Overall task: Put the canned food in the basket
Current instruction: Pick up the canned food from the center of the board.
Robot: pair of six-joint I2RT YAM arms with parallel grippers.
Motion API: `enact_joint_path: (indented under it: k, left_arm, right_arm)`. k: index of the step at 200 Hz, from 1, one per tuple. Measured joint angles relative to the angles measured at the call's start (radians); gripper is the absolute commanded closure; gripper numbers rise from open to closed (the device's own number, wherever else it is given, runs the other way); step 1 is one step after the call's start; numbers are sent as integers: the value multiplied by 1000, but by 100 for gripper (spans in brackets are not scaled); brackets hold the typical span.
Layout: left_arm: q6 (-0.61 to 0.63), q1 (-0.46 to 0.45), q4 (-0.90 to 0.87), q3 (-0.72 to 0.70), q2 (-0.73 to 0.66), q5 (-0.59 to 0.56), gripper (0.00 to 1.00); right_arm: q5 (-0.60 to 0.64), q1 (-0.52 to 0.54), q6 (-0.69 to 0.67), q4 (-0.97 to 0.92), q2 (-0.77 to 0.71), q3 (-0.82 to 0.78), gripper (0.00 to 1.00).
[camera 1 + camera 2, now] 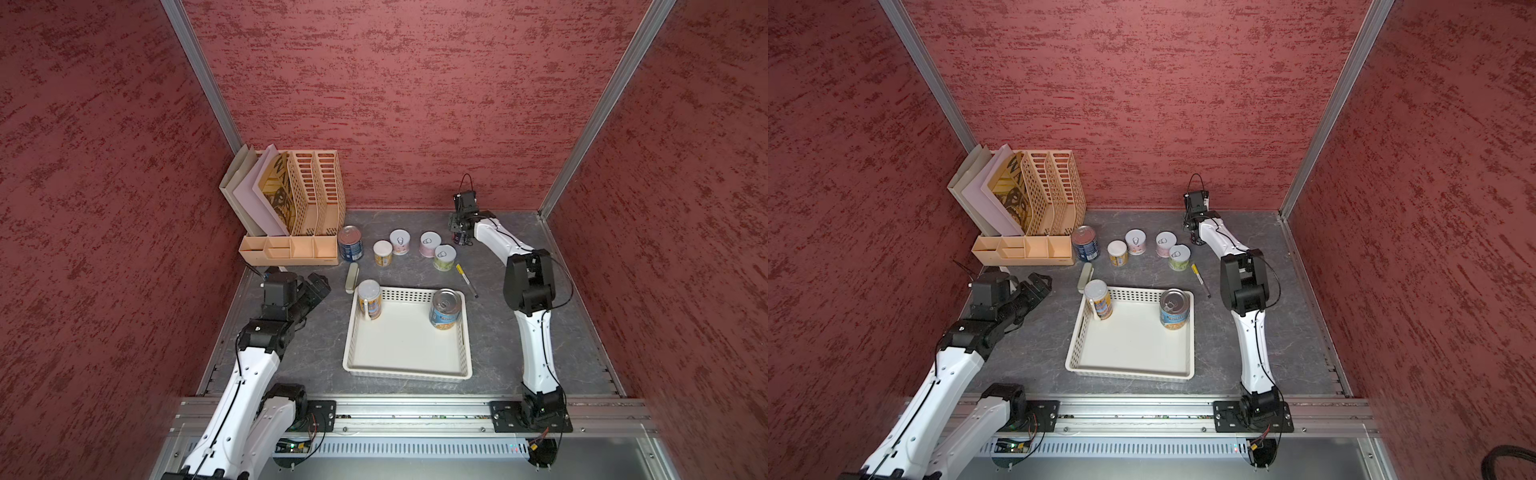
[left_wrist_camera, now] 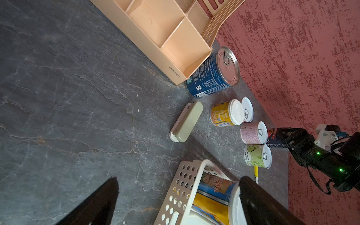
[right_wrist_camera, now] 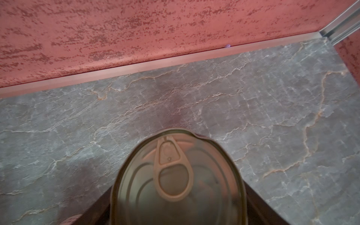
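Grey stone-patterned tabletop (image 1: 540,332), metal-topped can (image 3: 179,181) flanked by right gripper (image 1: 459,232), clamping not discernible; left gripper (image 1: 318,286) held spread beside basket (image 1: 407,372), two cans (image 1: 369,299) seated inside; five cans (image 1: 400,242) ranged between both grippers

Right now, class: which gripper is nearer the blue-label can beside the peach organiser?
Left. The left gripper sits close by the blue-label can, nearer the robot; the right gripper is across the back row, around a dark can.

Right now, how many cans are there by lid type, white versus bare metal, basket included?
White-lidded small cylindrical cans: 5
Bare-metal-topped small cylindrical cans: 3
Total: 8
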Motion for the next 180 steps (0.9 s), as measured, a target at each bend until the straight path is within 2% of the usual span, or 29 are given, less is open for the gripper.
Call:
enact_joint_path:
  k: [23,59,85,125,180]
  left_arm:
    - [-9,8,2,0,8,13,0]
    - [5,28,68,0,43,105,0]
    - [10,40,76,5,96,130,0]
    - [10,69,50,31,175,141,0]
    - [14,78,45,65,213,174,0]
  right_arm:
    - [1,0,-7,2,0,0,38]
    - [0,0,-7,6,0,-2,53]
    - [1,0,-7,36,-10,-29,56]
    - [0,2,-7,115,-80,-157,60]
    - [6,22,-19,143,-153,-267,61]
